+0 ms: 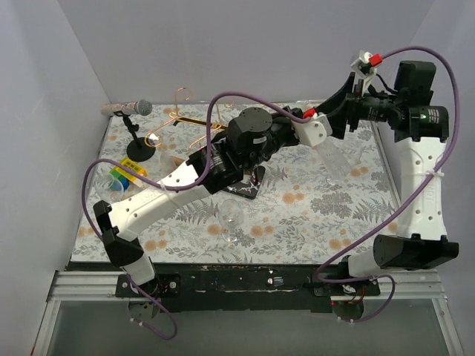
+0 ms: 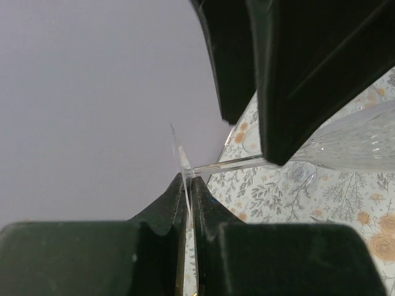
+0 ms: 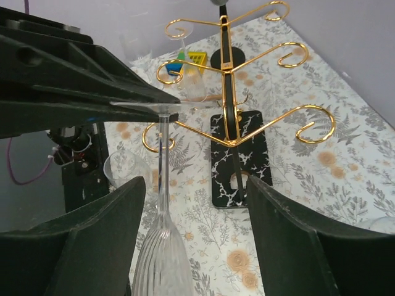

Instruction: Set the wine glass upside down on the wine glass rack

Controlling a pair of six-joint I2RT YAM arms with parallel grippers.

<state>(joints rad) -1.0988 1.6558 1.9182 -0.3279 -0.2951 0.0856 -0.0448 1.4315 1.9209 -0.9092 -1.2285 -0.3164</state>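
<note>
Left gripper (image 2: 187,185) is pinching the clear ribbed wine glass (image 3: 162,246) by its foot, mid-air.
Right gripper (image 3: 196,182) is gaping around the stem, apart from the gold-coloured bent-wire wine glass rack (image 3: 272,126).

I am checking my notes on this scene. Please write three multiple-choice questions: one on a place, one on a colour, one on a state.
1. Where does the microphone stand? A far left of the table; B near right of it; C its middle.
2. What colour is the rack's wire? A silver; B gold; C red.
3. What is the left gripper doing? A hanging open; B gripping the rack; C gripping the glass by its foot.
Answers: 1 A, it stands by the far left corner; 2 B, the curled wire shines gold; 3 C, it pinches the foot's edge.
</note>
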